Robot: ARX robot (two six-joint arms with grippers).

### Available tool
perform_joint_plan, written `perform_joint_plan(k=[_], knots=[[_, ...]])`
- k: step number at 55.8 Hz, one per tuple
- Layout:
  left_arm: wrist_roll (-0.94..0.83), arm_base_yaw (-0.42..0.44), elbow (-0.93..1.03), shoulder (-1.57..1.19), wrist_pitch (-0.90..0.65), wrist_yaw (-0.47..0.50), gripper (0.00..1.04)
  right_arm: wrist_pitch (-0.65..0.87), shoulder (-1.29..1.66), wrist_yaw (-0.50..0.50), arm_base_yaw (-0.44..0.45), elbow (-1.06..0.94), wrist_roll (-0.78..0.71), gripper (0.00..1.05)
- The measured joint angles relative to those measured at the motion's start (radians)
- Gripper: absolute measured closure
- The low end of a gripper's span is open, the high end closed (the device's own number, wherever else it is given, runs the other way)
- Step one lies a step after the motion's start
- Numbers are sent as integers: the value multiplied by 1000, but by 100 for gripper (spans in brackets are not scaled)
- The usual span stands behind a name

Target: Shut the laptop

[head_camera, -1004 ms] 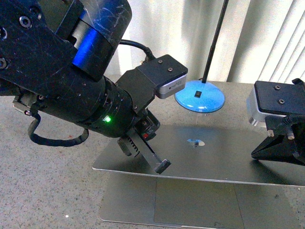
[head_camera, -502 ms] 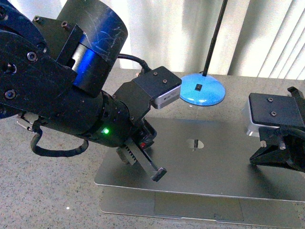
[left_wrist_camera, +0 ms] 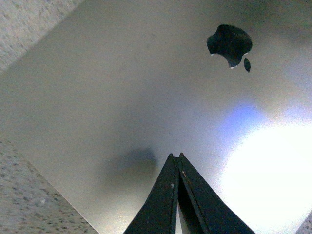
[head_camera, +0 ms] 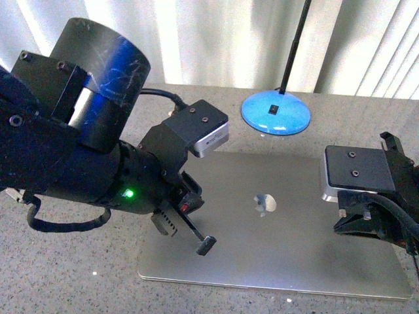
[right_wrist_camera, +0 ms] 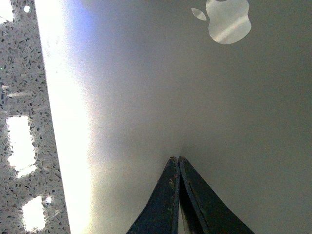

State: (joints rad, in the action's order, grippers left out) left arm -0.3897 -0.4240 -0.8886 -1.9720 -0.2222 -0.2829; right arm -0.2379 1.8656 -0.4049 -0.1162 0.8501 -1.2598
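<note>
Both pairs of jaws are pressed together; the left gripper (left_wrist_camera: 176, 161) points down at the left part of the lid, and the right gripper (right_wrist_camera: 176, 162) points down at the right part; the laptop (head_camera: 294, 248) lies flat and closed on the speckled table (head_camera: 78, 275), with its apple logo (head_camera: 265, 203) facing up; a blue lamp base (head_camera: 275, 118) stands just behind it.

Office-like desk setting: speckled tabletop (head_camera: 65, 261), vertical blinds (head_camera: 366, 46), blue-based lamp (head_camera: 275, 112) (thin black stem)
</note>
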Motion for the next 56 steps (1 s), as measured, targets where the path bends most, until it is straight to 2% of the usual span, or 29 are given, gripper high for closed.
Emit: perform_joint_plan(k=[34,45,56], knots=[[71,30,42,-57,-91,-43,101,54,42,12,-28,-19,39,102],[101,39,53,-28,-90,-48,101,78,33,-43,-37,-24,86,102],[201,63,92,66,-175,-22,101,209,-51,-134,-38,-42,234,102]])
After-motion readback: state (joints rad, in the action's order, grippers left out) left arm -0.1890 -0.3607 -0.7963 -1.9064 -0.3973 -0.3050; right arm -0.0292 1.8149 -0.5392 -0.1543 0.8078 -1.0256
